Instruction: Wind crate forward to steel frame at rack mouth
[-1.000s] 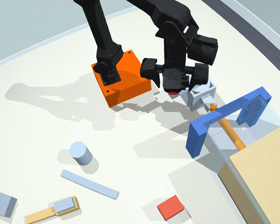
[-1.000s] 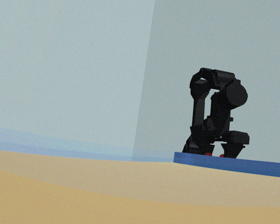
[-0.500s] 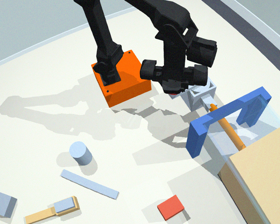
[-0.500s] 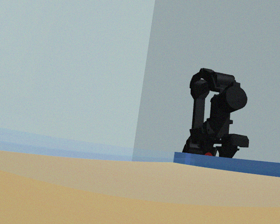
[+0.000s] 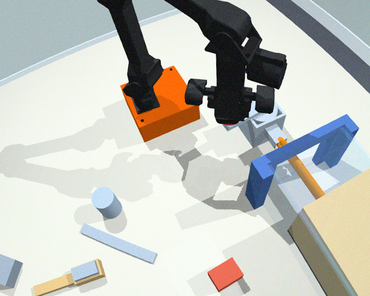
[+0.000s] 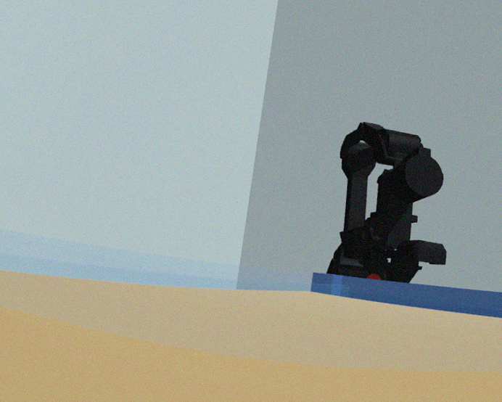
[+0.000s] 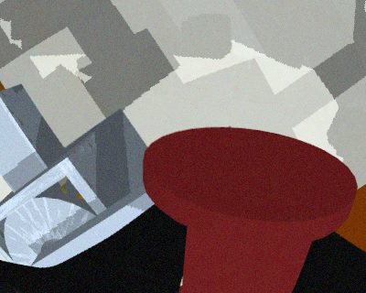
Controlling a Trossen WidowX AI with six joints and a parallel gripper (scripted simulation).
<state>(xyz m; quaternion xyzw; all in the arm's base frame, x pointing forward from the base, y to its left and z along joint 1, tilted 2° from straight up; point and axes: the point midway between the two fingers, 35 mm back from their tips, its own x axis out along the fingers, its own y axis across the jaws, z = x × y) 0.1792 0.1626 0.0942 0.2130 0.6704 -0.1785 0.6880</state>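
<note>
Well, at the left of the bench [image 5: 45, 128] [image 7: 206, 101], as seen from above, a grey block [image 5: 3, 269], a wooden-handled tool [image 5: 53, 284] and a flat bar [image 5: 119, 243] lie well in from the far edge, with a grey cylinder [image 5: 103, 198] upright beyond the bar. Towards the far edge, the arm stands on its orange base block [image 5: 170, 124] [image 7: 357, 229]. Nearer the viewer, and right of the loose tools, sits a red block [image 5: 224, 273].

Next to the right, the gripper [image 5: 228, 119] [image 6: 378, 276] [image 7: 242, 270] is closed on the red spool-shaped grip [image 5: 228, 123] [image 6: 374, 276] [image 7: 249, 174] of the winch handle. The handle's pale lever reaches over the hand winch [image 5: 266, 127] [image 7: 110, 169], so tool and winch look joined; the key's depth in the hole is hidden.

Further right, on the side towards the near-right corner, the orange strap [image 5: 307, 176] [image 7: 1, 85] runs under the blue steel frame [image 5: 294, 150] [image 6: 424, 295] to the crate [image 5: 350, 218] [image 6: 225, 394], inside the clear panels [image 5: 365, 153] [image 6: 96, 259] along the right edge. The crate looks flat, but its front stands apart from the frame. Fetching and fitting the handle seem done; left are winding the crate up to the frame, letting go and moving clear.
</note>
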